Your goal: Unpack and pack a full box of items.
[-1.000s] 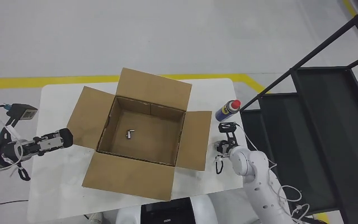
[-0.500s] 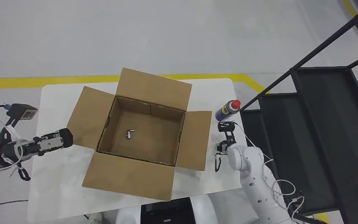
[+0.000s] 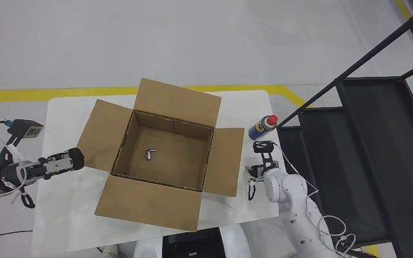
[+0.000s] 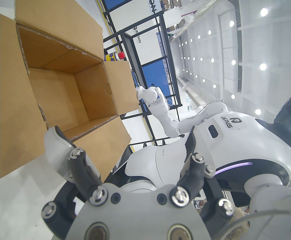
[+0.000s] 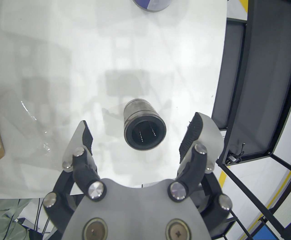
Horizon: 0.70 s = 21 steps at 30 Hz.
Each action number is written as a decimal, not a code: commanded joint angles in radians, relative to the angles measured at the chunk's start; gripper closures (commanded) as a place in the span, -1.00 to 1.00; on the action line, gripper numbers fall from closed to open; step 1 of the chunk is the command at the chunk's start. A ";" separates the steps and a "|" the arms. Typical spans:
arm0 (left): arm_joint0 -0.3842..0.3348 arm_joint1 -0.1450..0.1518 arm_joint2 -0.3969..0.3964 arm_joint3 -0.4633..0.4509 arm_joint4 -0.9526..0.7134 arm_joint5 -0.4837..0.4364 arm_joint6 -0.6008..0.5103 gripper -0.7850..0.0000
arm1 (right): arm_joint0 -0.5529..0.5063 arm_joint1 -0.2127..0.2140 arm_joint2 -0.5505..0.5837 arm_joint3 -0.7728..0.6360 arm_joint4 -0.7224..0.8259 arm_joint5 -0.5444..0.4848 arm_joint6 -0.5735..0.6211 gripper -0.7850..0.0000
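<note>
An open cardboard box [image 3: 164, 155] stands mid-table, flaps spread, with a small metal piece [image 3: 150, 153] on its floor. A dark metal cylinder [image 5: 144, 126] with a hollow bore stands on the white table, just ahead of my right gripper [image 5: 142, 134] and between its open fingers, untouched. That gripper [image 3: 262, 159] hangs right of the box's right flap. My left gripper [image 4: 122, 145] is open and holds nothing; it [image 3: 70, 160] sits left of the box, pointing at it [image 4: 68, 91].
A blue spray can [image 3: 262, 126] with a red cap stands behind the right gripper, its base [image 5: 153, 4] close beyond the cylinder. A black metal rack [image 3: 361, 135] borders the table's right edge. Clear film [image 5: 41, 136] lies on the table near the box.
The right arm's wrist has shifted slightly toward the table's front. The left arm and the box have not moved.
</note>
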State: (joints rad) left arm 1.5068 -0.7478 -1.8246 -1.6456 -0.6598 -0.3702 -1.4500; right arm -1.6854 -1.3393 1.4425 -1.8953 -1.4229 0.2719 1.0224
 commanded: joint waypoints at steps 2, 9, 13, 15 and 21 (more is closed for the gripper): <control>0.000 0.000 0.000 0.000 0.000 0.000 0.000 -1.00 | -0.100 0.003 0.001 -0.130 -0.063 0.025 0.000 -1.00; 0.000 0.000 0.000 0.000 0.000 0.000 0.000 -1.00 | -0.319 0.005 0.006 -0.410 -0.142 0.076 -0.166 -1.00; 0.000 0.000 0.000 0.000 0.000 0.000 0.000 -1.00 | -0.388 0.006 -0.002 -0.455 -0.117 0.031 -0.417 -1.00; 0.000 0.000 0.000 0.000 0.000 0.000 0.000 -1.00 | -0.394 0.007 -0.012 -0.455 -0.105 -0.021 -0.524 -1.00; 0.000 0.000 0.000 0.000 0.000 0.000 0.000 -1.00 | -0.318 0.005 -0.073 -0.455 -0.141 -0.060 -0.645 -1.00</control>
State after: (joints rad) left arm 1.5067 -0.7478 -1.8246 -1.6456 -0.6598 -0.3702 -1.4500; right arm -2.0263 -1.3340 1.3869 -2.3499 -1.5466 0.2204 0.3912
